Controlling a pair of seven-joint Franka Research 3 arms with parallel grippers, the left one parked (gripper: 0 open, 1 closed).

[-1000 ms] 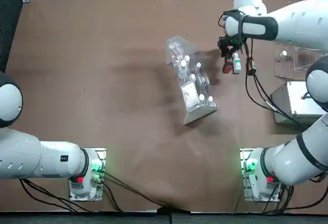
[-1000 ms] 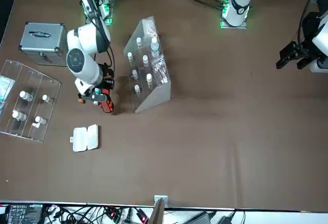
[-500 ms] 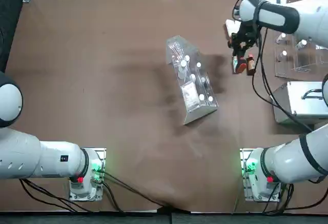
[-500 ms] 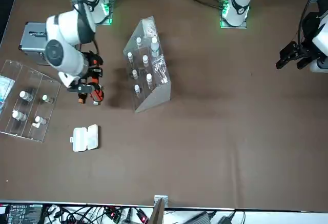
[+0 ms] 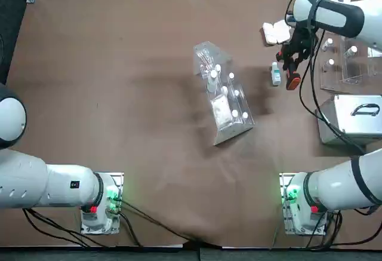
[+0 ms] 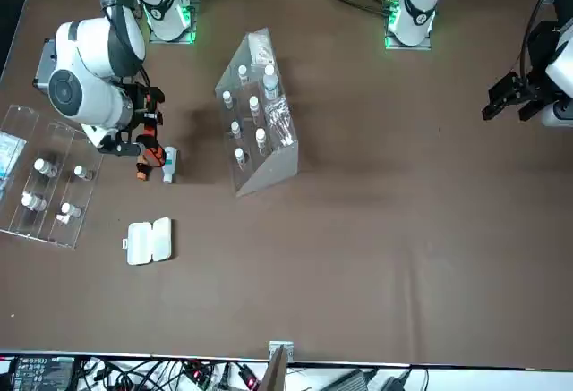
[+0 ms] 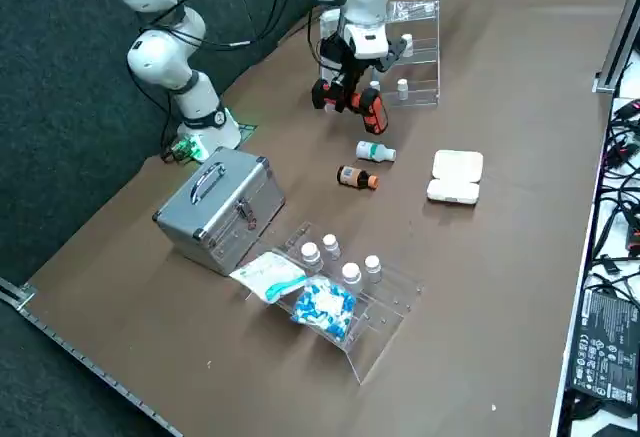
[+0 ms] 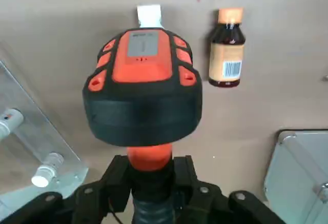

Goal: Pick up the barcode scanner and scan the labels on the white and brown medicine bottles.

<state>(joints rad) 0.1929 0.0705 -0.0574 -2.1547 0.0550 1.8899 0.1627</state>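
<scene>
the right gripper (image 8: 152, 183) is closed around the handle of the barcode scanner (image 8: 143, 88), holding it raised over the right part of the table (image 5: 161, 153). the white medicine bottle (image 7: 376, 151) and the brown medicine bottle (image 7: 357, 177) lie on their sides near each other. the silver case (image 7: 220, 209) sits at the right, on the near side of both bottles.

Your right gripper (image 6: 136, 133) holds the barcode scanner (image 6: 155, 156) at the scene's left, beside the white medicine bottle (image 6: 169, 166), an open white case (image 6: 149, 242) lying nearer the camera
</scene>
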